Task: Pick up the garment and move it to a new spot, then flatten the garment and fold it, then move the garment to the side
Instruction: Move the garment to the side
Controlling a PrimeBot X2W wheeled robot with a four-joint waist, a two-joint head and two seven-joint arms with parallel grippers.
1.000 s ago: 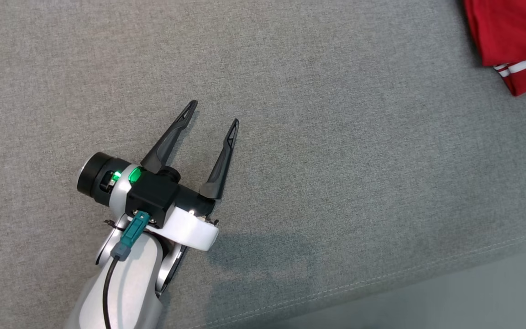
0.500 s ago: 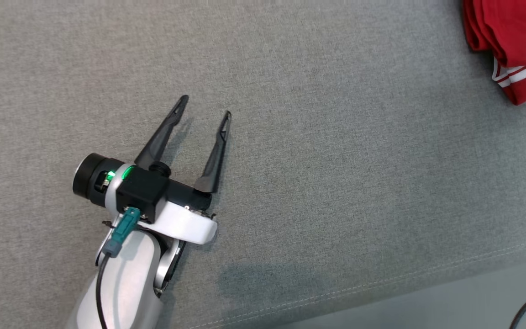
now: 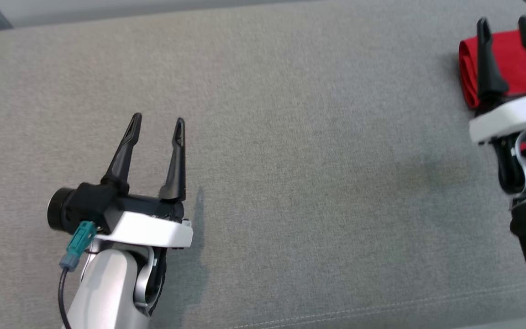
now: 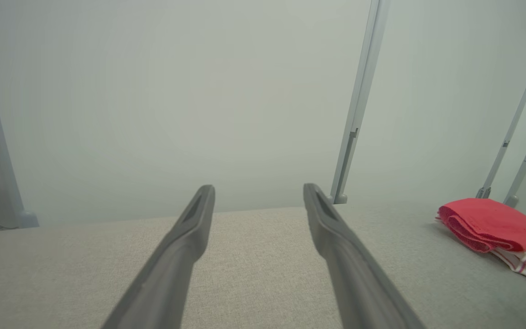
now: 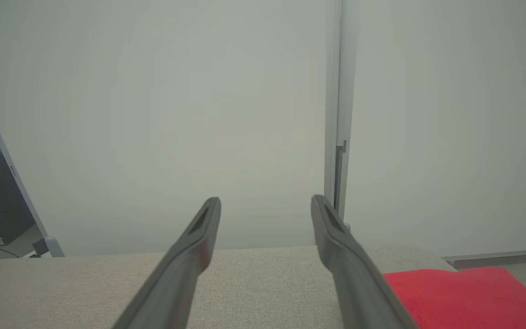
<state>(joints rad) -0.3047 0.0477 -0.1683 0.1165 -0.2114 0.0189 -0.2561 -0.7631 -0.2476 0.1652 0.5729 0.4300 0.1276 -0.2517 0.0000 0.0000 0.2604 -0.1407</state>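
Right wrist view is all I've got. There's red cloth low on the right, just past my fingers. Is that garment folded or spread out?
Observer: Folded. The left wrist view shows the red garment as a layered bundle with white striped trim at its near end, lying on the grey cushion.
Operator: And where's the left gripper?
Observer: In the head view the left gripper is open over bare cushion, well to the left of the garment, with nothing between its fingers.
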